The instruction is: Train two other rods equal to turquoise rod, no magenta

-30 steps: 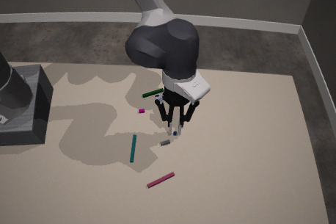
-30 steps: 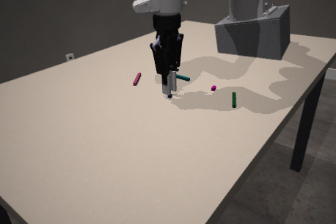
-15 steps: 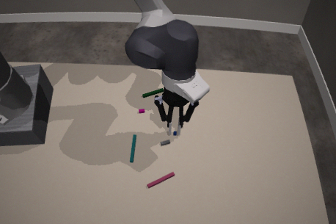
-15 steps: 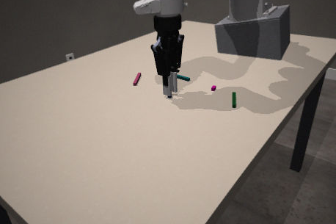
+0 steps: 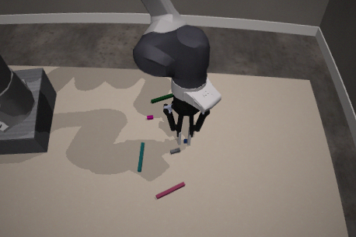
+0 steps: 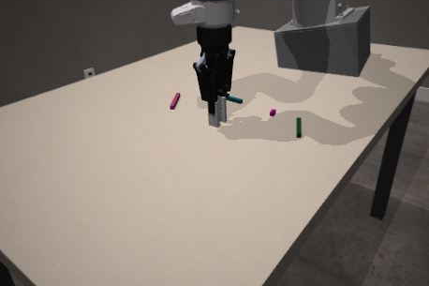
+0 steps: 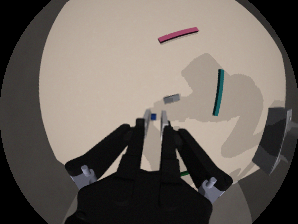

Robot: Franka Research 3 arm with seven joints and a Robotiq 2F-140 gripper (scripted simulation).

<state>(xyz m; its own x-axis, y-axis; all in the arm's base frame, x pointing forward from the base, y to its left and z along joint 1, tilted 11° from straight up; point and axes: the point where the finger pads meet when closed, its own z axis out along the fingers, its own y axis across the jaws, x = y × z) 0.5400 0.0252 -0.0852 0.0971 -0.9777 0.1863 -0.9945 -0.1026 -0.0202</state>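
Turquoise rod (image 5: 141,157) (image 6: 234,99) (image 7: 218,92) seen from above at the gripper's (image 5: 184,140) (image 6: 217,120) (image 7: 155,116) eight o'clock, blue rod (image 5: 186,141) (image 7: 153,117) between its slightly parted, unclamped fingers, grey rod (image 5: 175,151) (image 7: 172,99) near at seven, magenta (image 5: 150,117) (image 6: 273,112) at ten, green rod (image 5: 161,99) (image 6: 299,127) (image 7: 185,174) at eleven, partly hidden.

The widest free stretch of the table (image 5: 272,156) (image 6: 140,188) (image 7: 100,65) in the top view runs from the gripper (image 5: 184,141) (image 6: 217,120) (image 7: 155,116) to the right edge. Toward the bottom edge, the grey rod (image 5: 175,151) (image 7: 171,99) and pink rod (image 5: 170,190) (image 6: 175,100) (image 7: 178,35) stand in the way.
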